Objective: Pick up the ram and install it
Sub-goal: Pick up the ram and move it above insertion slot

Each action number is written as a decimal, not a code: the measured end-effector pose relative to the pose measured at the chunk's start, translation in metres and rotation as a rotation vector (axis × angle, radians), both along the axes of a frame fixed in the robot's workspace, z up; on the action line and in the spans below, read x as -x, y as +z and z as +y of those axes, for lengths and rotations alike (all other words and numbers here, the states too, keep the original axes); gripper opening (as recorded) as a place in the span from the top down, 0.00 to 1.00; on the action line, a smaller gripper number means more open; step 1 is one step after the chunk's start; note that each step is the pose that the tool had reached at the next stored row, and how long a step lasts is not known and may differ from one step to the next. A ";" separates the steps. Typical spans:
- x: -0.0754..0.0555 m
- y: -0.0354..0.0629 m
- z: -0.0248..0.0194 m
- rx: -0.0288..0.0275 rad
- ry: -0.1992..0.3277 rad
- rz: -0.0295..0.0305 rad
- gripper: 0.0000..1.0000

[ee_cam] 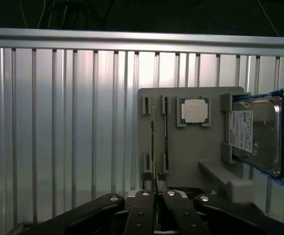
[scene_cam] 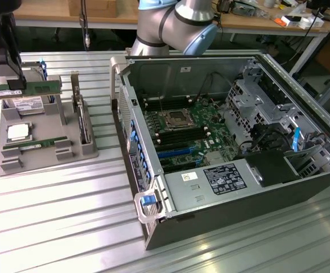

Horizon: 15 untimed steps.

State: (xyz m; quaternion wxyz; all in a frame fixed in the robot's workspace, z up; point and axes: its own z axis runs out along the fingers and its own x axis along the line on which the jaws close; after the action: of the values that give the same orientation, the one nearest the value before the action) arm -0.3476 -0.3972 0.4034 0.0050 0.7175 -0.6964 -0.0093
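My black gripper hangs at the exterior view's far left, shut on the ram, a long green stick held level just above the grey parts holder. In the wrist view the fingers are pressed together over the holder. A second green stick lies in a slot of the holder. The open computer case lies to the exterior view's right, and its motherboard shows long dark memory slots beside the processor socket.
On the holder there are also a square silver processor chip and a silver hard drive in blue rails. The holder and case rest on a ribbed metal table. The case's near wall stands between holder and motherboard.
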 end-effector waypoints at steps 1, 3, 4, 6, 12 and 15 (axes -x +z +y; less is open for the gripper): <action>-0.005 0.0000 0.0000 0.0000 0.000 0.0000 0.88; -0.022 0.0000 0.0000 0.0001 0.000 0.0001 0.88; -0.032 0.0000 0.0000 0.0001 0.000 0.0002 0.88; -0.046 -0.0001 0.0000 0.0001 0.000 0.0003 0.88; -0.093 -0.0006 0.0000 0.0008 0.000 0.0005 0.88; -0.120 -0.0008 0.0000 0.0009 0.000 0.0007 0.88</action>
State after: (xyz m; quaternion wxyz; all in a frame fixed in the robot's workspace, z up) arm -0.2272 -0.3972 0.4026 0.0055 0.7175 -0.6964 -0.0092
